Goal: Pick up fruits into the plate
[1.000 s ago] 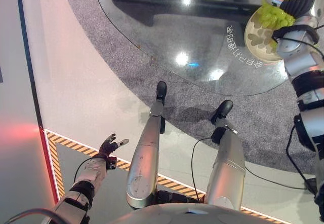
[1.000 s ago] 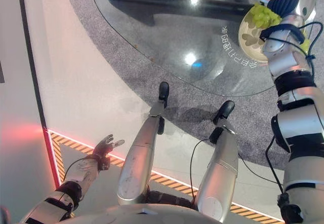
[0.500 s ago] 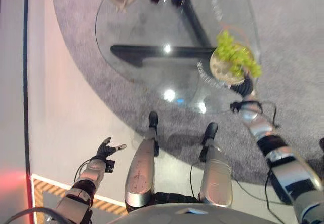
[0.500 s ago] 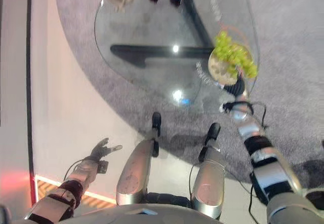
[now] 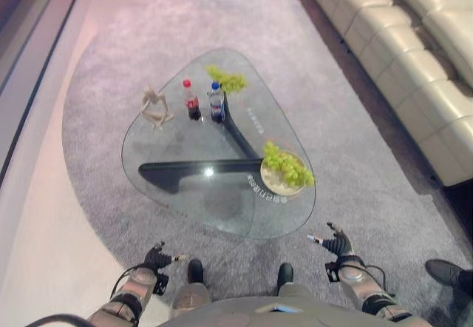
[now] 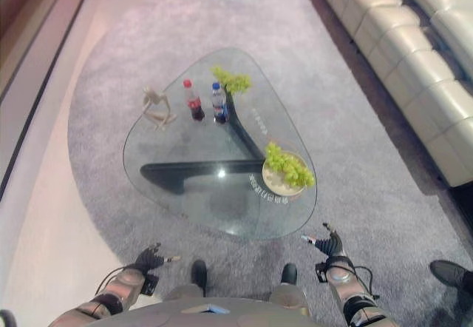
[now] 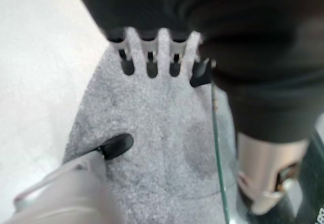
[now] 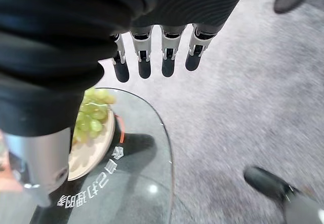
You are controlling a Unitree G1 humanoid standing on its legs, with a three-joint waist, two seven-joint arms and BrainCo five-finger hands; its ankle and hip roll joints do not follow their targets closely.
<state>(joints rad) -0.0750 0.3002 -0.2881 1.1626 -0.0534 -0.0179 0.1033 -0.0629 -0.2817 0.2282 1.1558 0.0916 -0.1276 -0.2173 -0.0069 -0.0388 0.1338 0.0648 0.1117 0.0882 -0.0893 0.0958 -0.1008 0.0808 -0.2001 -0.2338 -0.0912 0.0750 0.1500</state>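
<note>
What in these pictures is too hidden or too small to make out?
- Plate, left eye view: its top largely covered by green grapes.
- Figurine, left eye view: too small to identify.
- Second grape bunch, right eye view: too far to tell what it rests on.
- Shoe: its wearer is cut off by the edge.

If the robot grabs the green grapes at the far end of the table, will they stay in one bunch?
Probably not neatly. The far grapes look like a loose cluster of small round fruit, so the bunch would likely sag and flop. A few might drop off and roll on the smooth glass table. They seem soft, so a hard squeeze could squash them.
</note>
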